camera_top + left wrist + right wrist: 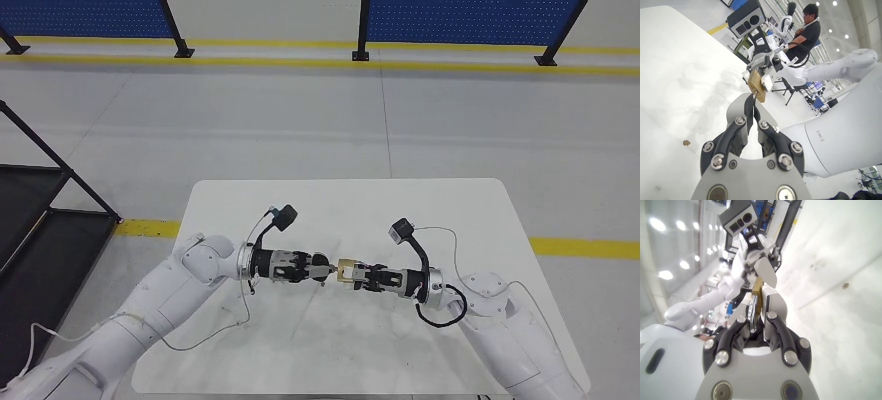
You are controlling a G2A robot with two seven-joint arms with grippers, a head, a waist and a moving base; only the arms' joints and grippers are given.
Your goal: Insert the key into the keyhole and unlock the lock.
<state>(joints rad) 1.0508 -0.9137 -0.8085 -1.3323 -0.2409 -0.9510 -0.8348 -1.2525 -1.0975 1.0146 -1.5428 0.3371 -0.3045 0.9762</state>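
Over the table [300, 210], the left gripper [754, 103] is pinched tight on the one key [755, 97], whose tip meets the keyhole [756, 93] just ahead of its fingertips. Facing it, the right gripper [758, 294] is clamped around the one brass lock [757, 286].

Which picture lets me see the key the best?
The left wrist view. There the key sticks out from the left gripper's fingers, its tip at the padlock's keyhole. In the top view it is too small to make out, and in the right wrist view the padlock hides it.
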